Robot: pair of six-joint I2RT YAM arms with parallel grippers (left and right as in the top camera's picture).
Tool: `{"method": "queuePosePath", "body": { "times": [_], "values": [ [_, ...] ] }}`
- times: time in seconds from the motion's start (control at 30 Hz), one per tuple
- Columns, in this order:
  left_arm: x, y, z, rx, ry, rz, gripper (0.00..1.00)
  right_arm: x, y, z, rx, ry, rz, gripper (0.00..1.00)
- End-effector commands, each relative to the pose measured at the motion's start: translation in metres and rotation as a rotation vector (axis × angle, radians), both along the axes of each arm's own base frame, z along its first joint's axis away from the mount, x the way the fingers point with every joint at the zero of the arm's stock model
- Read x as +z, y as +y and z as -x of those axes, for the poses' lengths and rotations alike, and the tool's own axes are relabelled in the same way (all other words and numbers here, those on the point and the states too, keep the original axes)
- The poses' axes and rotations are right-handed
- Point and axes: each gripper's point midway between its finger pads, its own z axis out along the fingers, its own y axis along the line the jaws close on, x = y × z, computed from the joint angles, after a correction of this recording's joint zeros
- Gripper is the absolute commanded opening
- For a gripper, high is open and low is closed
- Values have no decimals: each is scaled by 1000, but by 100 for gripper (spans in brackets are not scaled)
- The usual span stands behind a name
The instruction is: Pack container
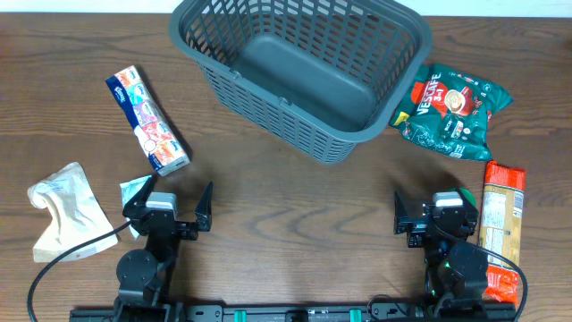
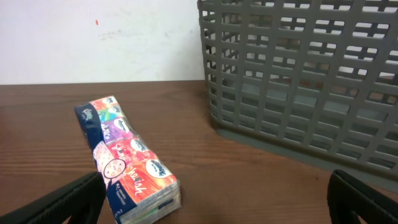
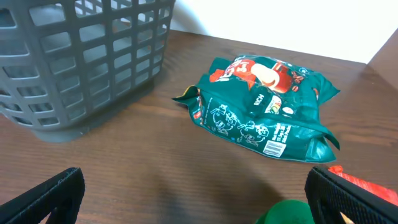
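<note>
The container, a large dark grey slotted basket, stands empty at the back middle of the table; its wall shows in the left wrist view and in the right wrist view. My left gripper is open near the front left edge, with a colourful tissue pack lying just ahead of its left finger. Open too is my right gripper at the front right, over bare wood. A green coffee bag lies ahead of it, beside the container.
A crumpled white bag and a small teal packet lie at the front left. An orange and yellow packet lies along the right edge. A small green object sits by my right gripper's right finger.
</note>
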Motion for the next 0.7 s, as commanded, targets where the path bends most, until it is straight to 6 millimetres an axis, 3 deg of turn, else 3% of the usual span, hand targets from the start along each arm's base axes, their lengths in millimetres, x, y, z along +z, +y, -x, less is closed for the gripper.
{"method": "queuePosePath", "body": {
  "times": [0.0,0.1,0.2,0.27,0.33,0.47,0.67],
  "values": [
    [-15,1,1,8,46,5,99,0,2,0,-23,-4,-117,99],
    [-10,1,0,10,26,32,99,0,4,0,-60,-3,-284,99],
    [3,1,0,18,7,128,99,1,20,1,29,10,-320,99],
    [20,1,2,23,-2,188,99,13,26,2,64,-9,-330,99],
    [42,1,5,23,-7,212,99,29,26,4,70,-29,-332,99],
    [93,1,7,25,30,207,99,80,26,7,80,-64,-335,99],
    [166,-16,-11,-41,179,199,99,113,34,4,87,163,-334,99]
  ]
}}
